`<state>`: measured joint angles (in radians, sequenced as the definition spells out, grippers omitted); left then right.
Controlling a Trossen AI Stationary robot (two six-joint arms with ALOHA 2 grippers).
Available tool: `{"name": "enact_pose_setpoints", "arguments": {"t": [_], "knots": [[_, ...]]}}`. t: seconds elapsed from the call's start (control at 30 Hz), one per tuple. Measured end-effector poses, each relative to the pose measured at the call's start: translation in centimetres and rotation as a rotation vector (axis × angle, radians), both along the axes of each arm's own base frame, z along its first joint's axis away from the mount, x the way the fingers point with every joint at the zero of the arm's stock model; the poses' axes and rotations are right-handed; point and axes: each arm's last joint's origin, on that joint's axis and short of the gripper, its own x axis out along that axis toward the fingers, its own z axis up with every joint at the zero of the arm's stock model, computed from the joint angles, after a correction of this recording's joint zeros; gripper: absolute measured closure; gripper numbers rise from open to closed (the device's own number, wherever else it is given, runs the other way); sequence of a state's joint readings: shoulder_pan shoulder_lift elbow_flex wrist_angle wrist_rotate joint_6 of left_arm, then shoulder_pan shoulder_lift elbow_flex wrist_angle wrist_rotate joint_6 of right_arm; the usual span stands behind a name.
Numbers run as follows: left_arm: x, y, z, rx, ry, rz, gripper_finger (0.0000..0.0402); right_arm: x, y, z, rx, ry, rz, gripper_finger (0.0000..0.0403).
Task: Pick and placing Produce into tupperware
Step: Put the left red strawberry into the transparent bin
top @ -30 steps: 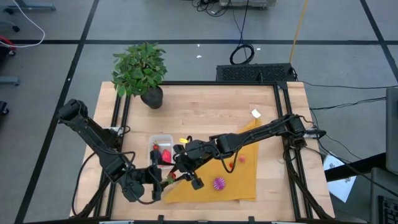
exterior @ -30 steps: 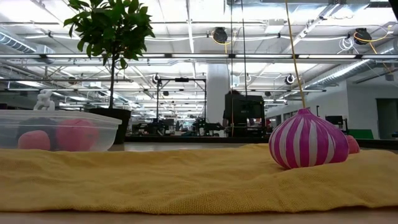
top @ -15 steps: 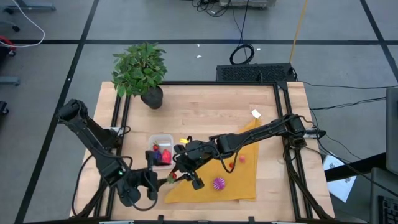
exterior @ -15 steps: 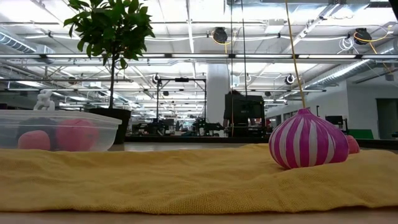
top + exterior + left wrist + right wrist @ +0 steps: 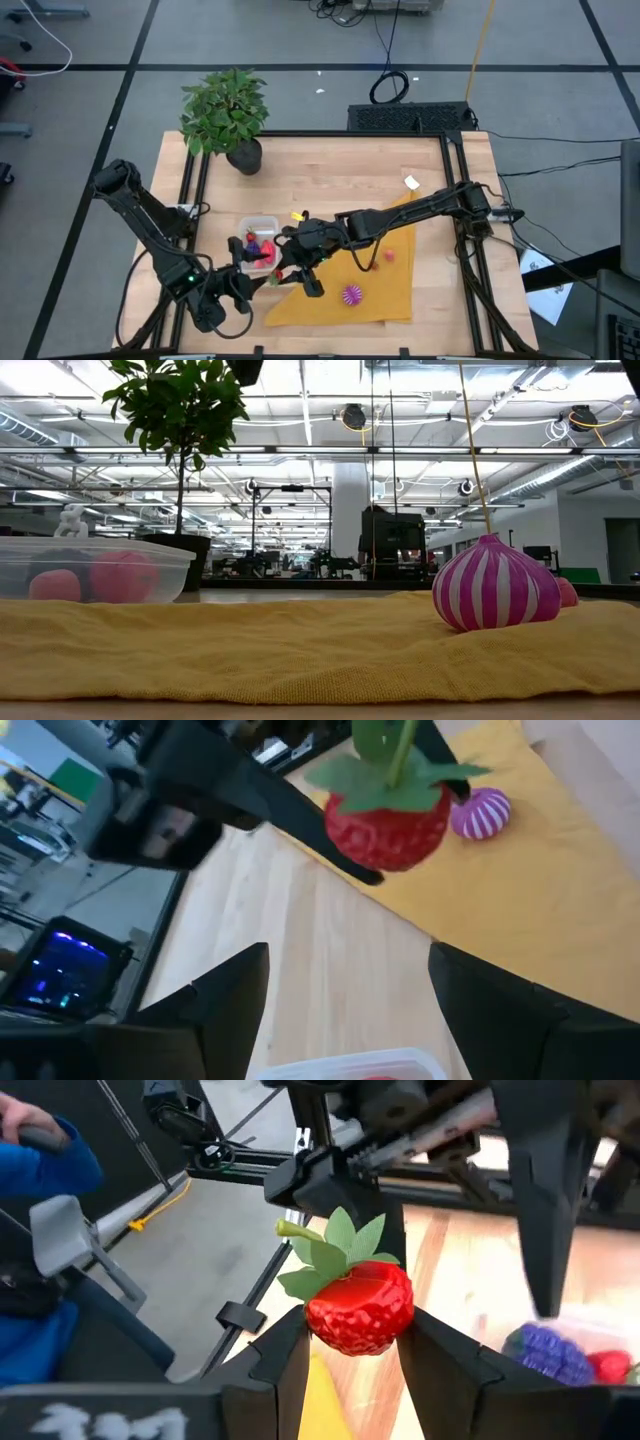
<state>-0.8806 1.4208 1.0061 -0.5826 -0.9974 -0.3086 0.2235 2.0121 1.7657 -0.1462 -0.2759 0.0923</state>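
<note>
Above table [image 5: 340,170]: strawberry [image 5: 360,1311] clamped in right end effector [image 5: 350,1345].

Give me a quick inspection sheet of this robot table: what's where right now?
Surface: wooden table, partly covered by a yellow cloth.
Job's things: toy strawberry held in the air; clear tupperware already holds several pieces; striped purple piece and a small red piece lie on the cloth.
Clutter: potted plant at a table corner.
Grippers: right gripper shut on the strawberry beside the tupperware; left gripper open, facing it.
Cables: loose cables on the floor beyond the table.
Surroundings: a blue sleeve in the right wrist view.
</note>
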Motion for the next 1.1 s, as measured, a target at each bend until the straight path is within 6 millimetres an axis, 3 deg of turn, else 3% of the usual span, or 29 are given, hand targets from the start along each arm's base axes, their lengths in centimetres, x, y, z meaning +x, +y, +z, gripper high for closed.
{"name": "enact_pose_setpoints", "arguments": {"t": [0.27, 1.1], "knots": [[0.0, 0.1, 0.1, 0.075, -0.010, -0.007, 0.0121, 0.2, -1.1, -1.4, 0.128, 0.034, -0.038, 0.0269], [0.4, -0.9, 0.9, 0.144, -0.050, -0.085, 0.0121, 0.7, -2.5, -0.9, 0.272, 0.034, -0.076, 0.0269]]}}
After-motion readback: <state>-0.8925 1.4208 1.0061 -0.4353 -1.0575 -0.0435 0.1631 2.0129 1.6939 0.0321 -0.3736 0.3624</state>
